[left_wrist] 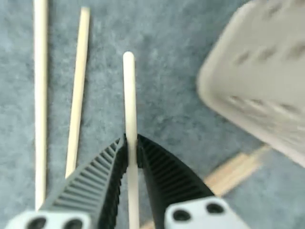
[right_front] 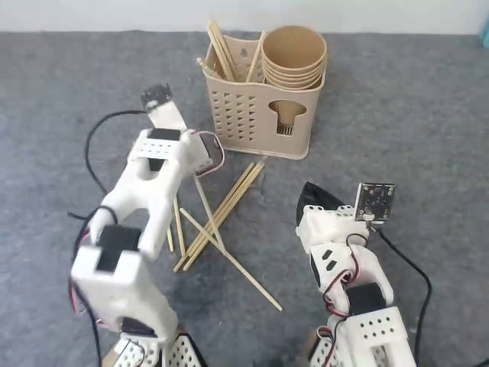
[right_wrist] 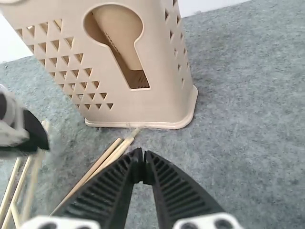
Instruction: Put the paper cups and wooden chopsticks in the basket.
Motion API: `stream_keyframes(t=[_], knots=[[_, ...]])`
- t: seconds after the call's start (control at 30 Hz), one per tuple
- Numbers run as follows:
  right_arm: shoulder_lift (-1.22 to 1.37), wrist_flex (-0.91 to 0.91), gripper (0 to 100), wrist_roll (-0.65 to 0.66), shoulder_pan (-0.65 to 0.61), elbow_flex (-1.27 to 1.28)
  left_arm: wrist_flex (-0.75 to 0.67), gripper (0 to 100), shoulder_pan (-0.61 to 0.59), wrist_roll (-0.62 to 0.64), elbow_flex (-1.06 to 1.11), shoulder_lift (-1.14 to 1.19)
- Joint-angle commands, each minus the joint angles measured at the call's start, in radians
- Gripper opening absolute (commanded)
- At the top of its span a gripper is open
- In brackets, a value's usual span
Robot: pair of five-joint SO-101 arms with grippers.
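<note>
In the high view the left arm comes in from 8 o'clock toward the middle of the grey table. The left claw is clamped on one wooden chopstick, whose rounded tip pokes out past the fingertips, with two more chopsticks lying beside it on the table. At the middle, between the arms, the loose chopsticks lie crossed in a heap. There are roughly seven, though the overlap makes the count uncertain, and a tight bundle of about three points toward 1 o'clock and reaches the basket's foot. The basket stands upright at 12 o'clock, beige and perforated, with two compartments. The 9 o'clock one holds about five upright chopsticks, and the 3 o'clock one holds a single stack of about five nested paper cups, also seen through a keyhole cutout. At 5 o'clock, the right claw is closed on nothing, tips touching, facing the basket's foot but apart from it.
</note>
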Motion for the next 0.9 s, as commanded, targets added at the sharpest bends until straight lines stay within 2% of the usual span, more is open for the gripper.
stream_keyframes(t=[0.0,0.13,0.3,0.53,0.7,0.87], knots=[[-0.028,0.001,0.8,0.012,0.005,0.015,0.034,1,0.006,0.008,0.038,-0.285],[-0.028,0.002,0.8,0.012,0.005,0.015,0.026,1,0.023,-0.104,0.131,-0.511],[-0.028,0.002,0.8,0.012,0.005,0.015,-0.104,1,0.02,-0.227,0.272,-0.776],[-0.025,0.002,0.8,0.012,0.005,0.015,-0.311,1,-0.005,-0.235,0.34,-1.037],[-0.022,0.002,0.8,0.012,0.005,0.015,-0.566,1,-0.009,-0.235,0.34,-1.085],[-0.021,0.002,0.8,0.012,0.007,0.015,-0.898,1,0.012,-0.238,0.34,-1.057]])
